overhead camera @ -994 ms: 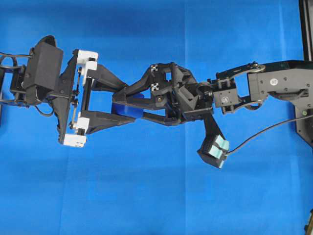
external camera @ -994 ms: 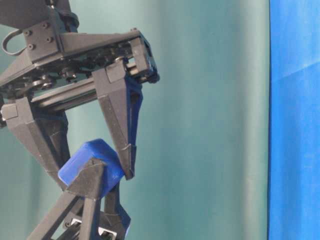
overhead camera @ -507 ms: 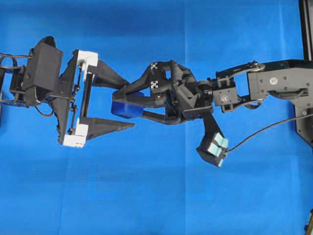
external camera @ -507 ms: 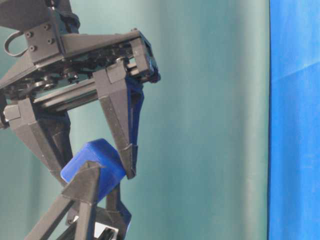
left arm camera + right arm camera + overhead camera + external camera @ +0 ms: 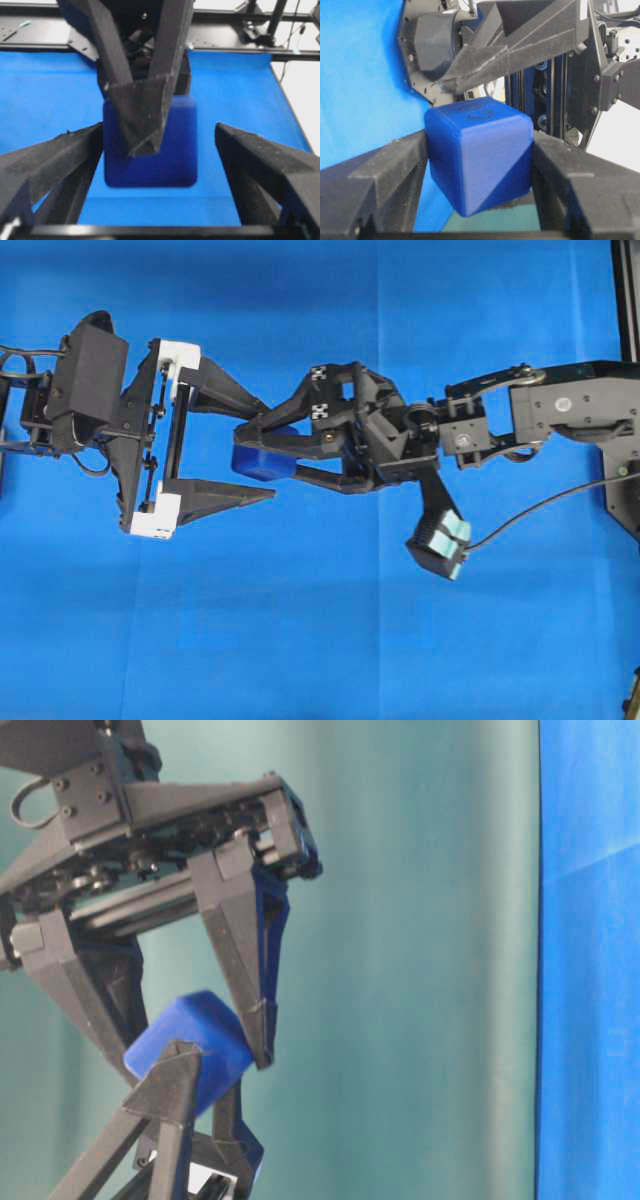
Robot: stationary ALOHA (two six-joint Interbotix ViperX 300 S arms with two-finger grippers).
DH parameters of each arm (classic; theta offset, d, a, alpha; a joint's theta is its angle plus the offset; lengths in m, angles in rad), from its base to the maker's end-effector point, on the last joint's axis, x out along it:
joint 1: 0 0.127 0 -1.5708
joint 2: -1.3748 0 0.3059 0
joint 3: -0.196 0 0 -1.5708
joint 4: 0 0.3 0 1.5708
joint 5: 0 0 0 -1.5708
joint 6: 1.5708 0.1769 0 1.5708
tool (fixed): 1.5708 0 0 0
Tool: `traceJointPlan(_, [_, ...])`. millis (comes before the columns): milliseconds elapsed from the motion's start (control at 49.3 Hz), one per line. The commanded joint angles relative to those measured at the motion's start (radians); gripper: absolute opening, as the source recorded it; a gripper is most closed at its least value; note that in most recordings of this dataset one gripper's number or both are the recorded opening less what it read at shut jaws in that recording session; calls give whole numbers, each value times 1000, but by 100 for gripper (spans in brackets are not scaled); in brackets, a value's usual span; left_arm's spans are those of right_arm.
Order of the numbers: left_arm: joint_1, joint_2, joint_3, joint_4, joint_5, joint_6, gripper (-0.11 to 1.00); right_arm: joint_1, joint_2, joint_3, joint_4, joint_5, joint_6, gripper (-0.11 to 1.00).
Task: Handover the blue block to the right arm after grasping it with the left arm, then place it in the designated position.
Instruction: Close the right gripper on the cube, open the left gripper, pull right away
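The blue block [image 5: 262, 460] sits in mid-air above the blue cloth [image 5: 300, 640] that covers the worktop, clamped between the two black fingers of the right pincer [image 5: 246, 454]. In the right wrist view the block [image 5: 479, 157] fills the gap between those fingers [image 5: 375, 185], each one pressed flat against an opposite side face, with a faint round embossed mark on its top face. The right pincer stands partly closed, no wider than the cube itself, and has a firm hold on it.

The left pincer [image 5: 258, 447] points toward the right one from the opposite side, its fingers on white mounting blocks [image 5: 178, 357]. It is spread wide. From overhead, one finger lies above the block in the picture and the other [image 5: 215, 500] lies below it, with cloth showing between that lower finger and the block. In the left wrist view its right-hand finger [image 5: 260, 165] stands clearly off the block [image 5: 172, 150]; the left-hand finger [image 5: 60, 160] lies just beside the block's edge, and contact there cannot be made out. The left pincer grips nothing.

From table level the block [image 5: 200, 1045] hangs between the right pincer's downward fingers, and a left finger tip [image 5: 170, 1085] rises in front of it.
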Motion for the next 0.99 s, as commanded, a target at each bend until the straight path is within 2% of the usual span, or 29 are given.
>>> traceJointPlan(0, [0, -23, -8, 2, -12, -2, 93, 3, -52, 8, 5, -3, 3, 52])
traceJointPlan(385, [2, -31, 2, 2, -12, 0, 93, 3, -212, 153, 5, 5, 5, 52])
traceJointPlan(588, [2, -38, 8, 2, -8, 0, 93, 11, -296, 212, 6, 66, 5, 52])
traceJointPlan(973, [2, -43, 12, 2, -8, -2, 93, 18, -327, 229, 23, 112, 5, 52])
